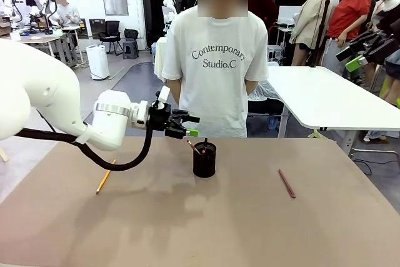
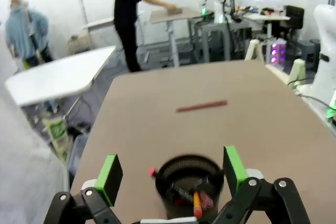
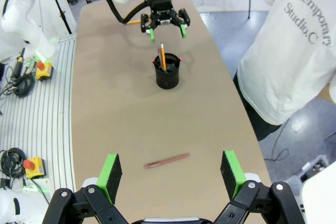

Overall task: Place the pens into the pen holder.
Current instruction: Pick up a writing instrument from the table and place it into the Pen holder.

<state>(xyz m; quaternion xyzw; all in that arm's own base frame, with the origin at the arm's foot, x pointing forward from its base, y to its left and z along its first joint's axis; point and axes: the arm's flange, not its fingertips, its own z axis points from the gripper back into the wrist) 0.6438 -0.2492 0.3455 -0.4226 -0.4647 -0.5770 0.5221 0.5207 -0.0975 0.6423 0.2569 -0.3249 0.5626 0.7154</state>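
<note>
The black mesh pen holder (image 1: 204, 161) stands mid-table with a yellow-orange pencil (image 3: 162, 56) and a red-tipped black pen (image 1: 195, 148) upright inside. My left gripper (image 1: 187, 127) hovers open just left of and above its rim; in the left wrist view the pen holder (image 2: 189, 182) sits low between the green pads (image 2: 110, 174). Another yellow-orange pencil (image 1: 104, 177) lies on the table at the left. A reddish-brown pen (image 1: 287, 183) lies to the right. My right gripper (image 3: 170, 171) is open high above the reddish-brown pen (image 3: 167, 160), and it holds nothing.
A person in a white T-shirt (image 1: 217, 67) stands at the far edge behind the pen holder, hands out of sight. The brown table (image 1: 200, 229) is bare at the front. My left arm's black cable (image 1: 119, 166) loops low near the left pencil.
</note>
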